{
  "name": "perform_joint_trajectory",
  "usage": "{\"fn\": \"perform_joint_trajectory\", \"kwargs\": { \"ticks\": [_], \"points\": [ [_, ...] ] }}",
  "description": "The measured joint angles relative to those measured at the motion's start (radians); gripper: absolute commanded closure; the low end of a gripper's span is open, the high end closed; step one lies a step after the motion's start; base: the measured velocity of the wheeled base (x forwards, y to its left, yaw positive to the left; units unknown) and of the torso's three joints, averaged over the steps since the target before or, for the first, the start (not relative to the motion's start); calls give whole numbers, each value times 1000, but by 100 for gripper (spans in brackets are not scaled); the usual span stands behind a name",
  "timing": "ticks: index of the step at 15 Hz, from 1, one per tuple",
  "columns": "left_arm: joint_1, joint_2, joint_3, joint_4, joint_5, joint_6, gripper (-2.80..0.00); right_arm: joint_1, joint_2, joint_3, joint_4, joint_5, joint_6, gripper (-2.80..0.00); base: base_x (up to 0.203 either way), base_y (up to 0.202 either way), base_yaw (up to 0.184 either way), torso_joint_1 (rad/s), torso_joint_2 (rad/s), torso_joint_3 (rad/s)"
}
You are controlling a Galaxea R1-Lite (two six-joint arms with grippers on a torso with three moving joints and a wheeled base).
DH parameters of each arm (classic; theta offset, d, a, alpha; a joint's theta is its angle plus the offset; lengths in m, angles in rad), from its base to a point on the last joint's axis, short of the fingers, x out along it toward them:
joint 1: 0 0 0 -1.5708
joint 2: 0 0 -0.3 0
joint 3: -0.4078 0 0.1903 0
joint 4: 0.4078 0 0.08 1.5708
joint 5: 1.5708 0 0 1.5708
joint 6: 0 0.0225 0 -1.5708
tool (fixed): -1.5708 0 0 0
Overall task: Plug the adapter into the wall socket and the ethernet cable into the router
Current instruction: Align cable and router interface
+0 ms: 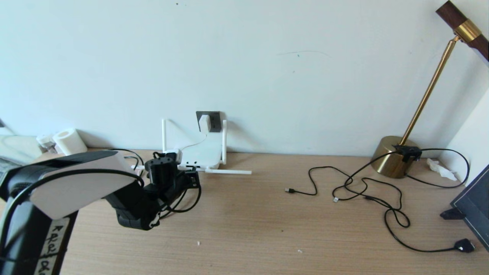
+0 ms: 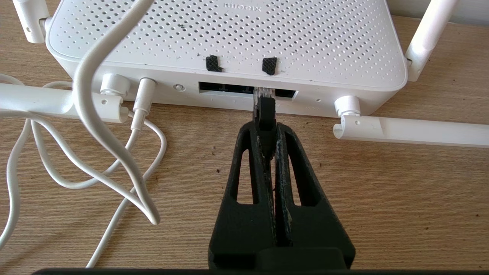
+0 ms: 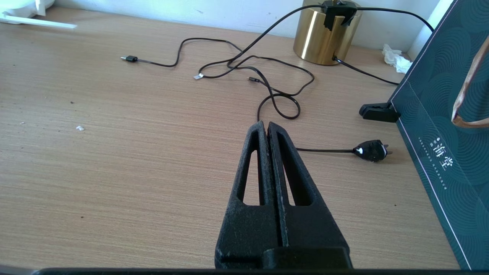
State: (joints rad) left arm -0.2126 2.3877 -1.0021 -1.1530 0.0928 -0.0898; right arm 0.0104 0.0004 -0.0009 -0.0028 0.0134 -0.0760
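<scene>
The white router [image 2: 229, 34] lies flat on the desk by the wall, its port edge facing my left gripper [image 2: 264, 128]. That gripper is shut on the black boot of the ethernet cable [image 2: 266, 110]. The cable's clear plug tip sits at the mouth of a dark port in the row; how deep it sits I cannot tell. In the head view the left gripper [image 1: 192, 178] is just in front of the router [image 1: 202, 154]. The white adapter [image 1: 204, 123] sits in the dark grey wall socket [image 1: 214, 120], and its thin white cord runs down to the router. My right gripper [image 3: 264, 126] is shut and empty above bare desk.
Loops of white cord [image 2: 88, 114] lie beside the router, and two antennas lie flat on the desk. Thin black cords [image 1: 366, 191] and a flat black plug [image 1: 464, 245] sprawl at the right near a brass lamp base [image 1: 393, 156]. A dark green bag [image 3: 439, 114] stands at the far right.
</scene>
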Motion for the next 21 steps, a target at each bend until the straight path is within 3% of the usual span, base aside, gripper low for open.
{"fn": "perform_joint_trajectory", "kwargs": {
  "ticks": [21],
  "points": [
    [1, -11, 20, -6, 0, 0, 0, 0, 0, 0, 0, 0, 0, 0, 0, 0, 0, 0, 0, 0]
  ]
}}
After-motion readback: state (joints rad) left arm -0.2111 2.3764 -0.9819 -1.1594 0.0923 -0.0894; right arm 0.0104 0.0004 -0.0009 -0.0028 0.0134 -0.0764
